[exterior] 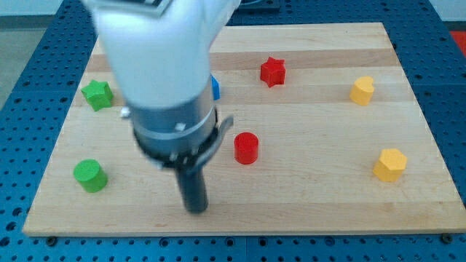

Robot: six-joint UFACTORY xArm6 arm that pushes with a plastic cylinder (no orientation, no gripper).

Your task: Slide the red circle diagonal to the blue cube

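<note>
The red circle [246,147] stands near the middle of the wooden board [306,196]. A blue block [215,87] shows only as a sliver at the arm's right edge, above and left of the red circle; its shape cannot be made out. My tip [196,209] rests on the board below and left of the red circle, apart from it. The arm's large white and grey body [164,73] hides much of the board's left centre.
A red star [273,71] lies at the top middle. A green star [97,94] and a green circle [89,175] lie at the left. Two yellow blocks lie at the right, one at the top [362,90] and one lower down [389,164].
</note>
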